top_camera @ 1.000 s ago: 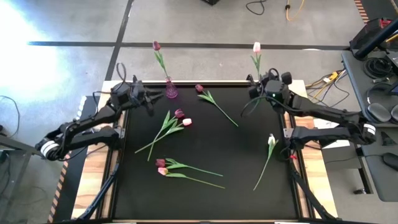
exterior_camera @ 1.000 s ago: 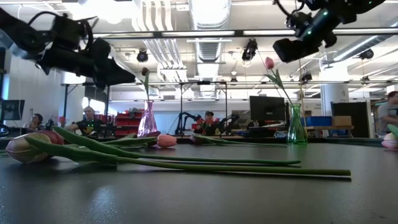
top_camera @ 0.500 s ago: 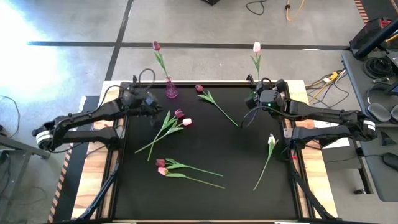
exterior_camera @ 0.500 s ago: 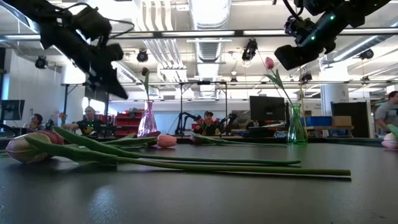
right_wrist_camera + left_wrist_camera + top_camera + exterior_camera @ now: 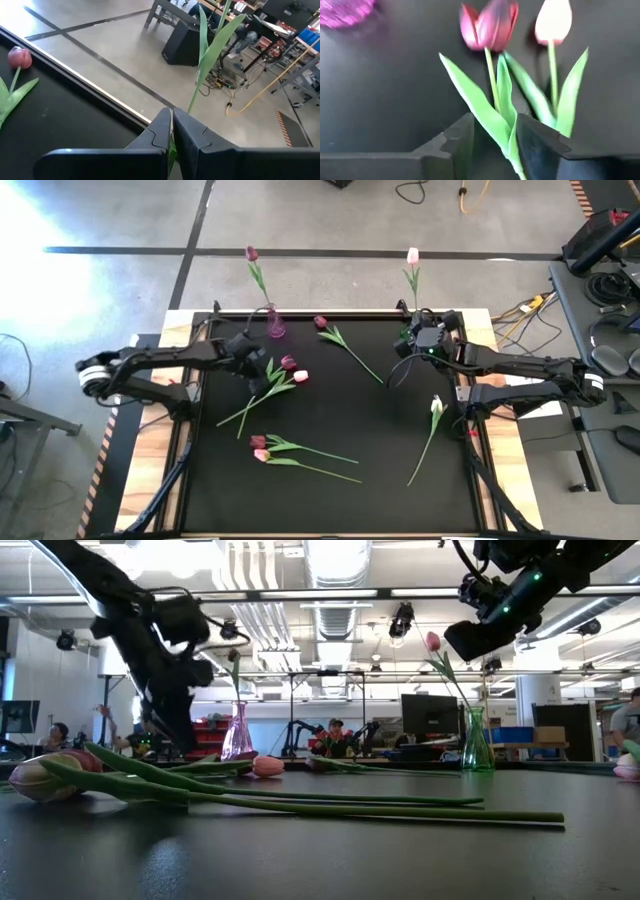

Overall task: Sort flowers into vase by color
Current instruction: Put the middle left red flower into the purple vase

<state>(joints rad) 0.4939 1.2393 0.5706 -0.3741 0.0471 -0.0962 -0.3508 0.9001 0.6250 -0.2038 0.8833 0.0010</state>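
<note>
Now the big change is on the black table [image 5: 330, 510]. The left arm [image 5: 170, 358] has swung in from the table's edge at 10 o'clock and reached toward the middle. The right arm [image 5: 520, 365] has hardly moved and waits near 2 o'clock. The left gripper [image 5: 262, 375] has dropped low over two tulips that lie side by side, a little toward 9 o'clock from the middle. Its fingers are spread apart, one on each side of the green leaves and stem of the dark red tulip [image 5: 489, 25]. It has not squeezed yet. The pale tulip [image 5: 553, 20] lies just beside that one. This likely means the dark red one gets picked next, for the purple vase [image 5: 274, 328] at 11 o'clock, which already holds one dark red flower [image 5: 252, 254]. The right gripper [image 5: 415, 340] has its fingers pressed together and seems to hold nothing. It sits near the green vase [image 5: 476, 752] at 1 o'clock, where a pink flower [image 5: 412, 255] stands. Other flowers wait on the table: one dark red [image 5: 321, 322] at 12 o'clock, a pair [image 5: 262, 447] near 7 o'clock, and a pale one [image 5: 436, 406] at 3 o'clock.
</note>
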